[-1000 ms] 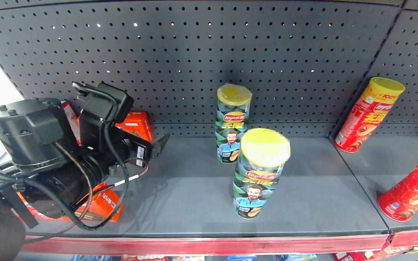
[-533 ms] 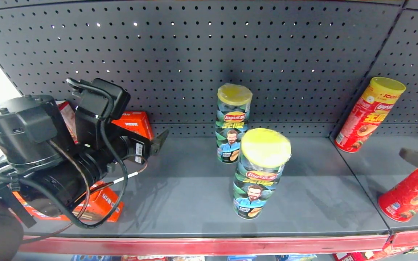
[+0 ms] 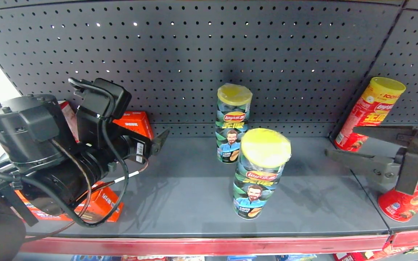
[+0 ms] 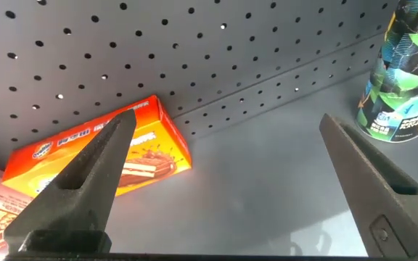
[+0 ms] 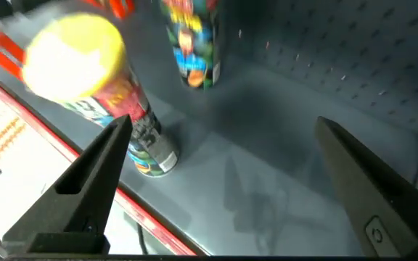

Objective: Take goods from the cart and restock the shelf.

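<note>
Fingers [image 4: 85,181] apart on left gripper [image 4: 227,119], right gripper [image 3: 341,140], above shelf [image 3: 187,195]

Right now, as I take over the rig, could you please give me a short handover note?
Left gripper: open, empty, over the shelf's left part near the orange box.
Right gripper: open, empty, at the shelf's right, beside the red cans.
Goods: two green cans stand upright mid-shelf, one in front of the other.
Done: those cans are shelved.
Left: neither gripper holds stock; likely fetch more from the cart.

head: looks down at shelf [image 3: 194,203] | wrists: close, low over it | shared: rear can [image 3: 232,123]
</note>
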